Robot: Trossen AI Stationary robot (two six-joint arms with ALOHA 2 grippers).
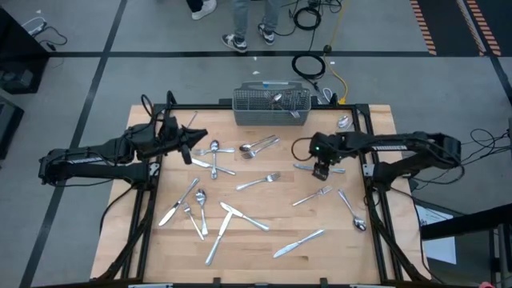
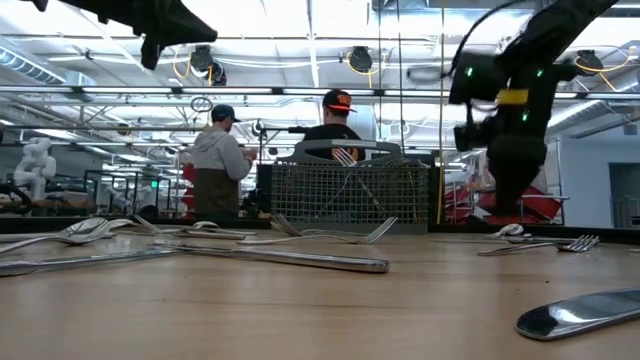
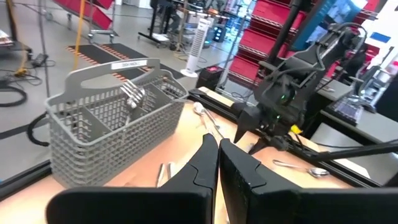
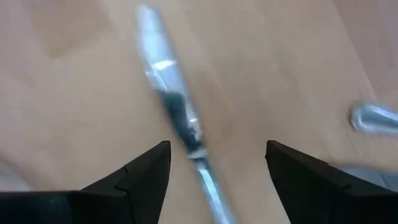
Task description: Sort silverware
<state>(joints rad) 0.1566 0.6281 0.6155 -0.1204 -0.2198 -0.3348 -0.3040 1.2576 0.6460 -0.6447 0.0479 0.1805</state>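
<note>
Silverware lies scattered over the wooden table point(image 1: 264, 210): knives point(image 1: 298, 244), forks point(image 1: 258, 182) and spoons point(image 1: 356, 218). My right gripper point(image 1: 320, 170) points down, open, just above a table knife point(image 4: 174, 106) that lies flat on the wood at the right side. In the right wrist view its two fingers stand either side of the knife's line, clear of it. My left gripper point(image 1: 196, 138) hovers shut and nearly level over the table's left part, with nothing in it point(image 3: 217, 155). A grey mesh basket point(image 1: 270, 106) at the far edge holds a few pieces.
The basket point(image 3: 112, 118) has a tall handle and several compartments. A spoon point(image 1: 344, 122) lies beside another piece near the far right corner. Black frame rails run along the table's edges. People stand in the room beyond the far edge point(image 2: 220, 160).
</note>
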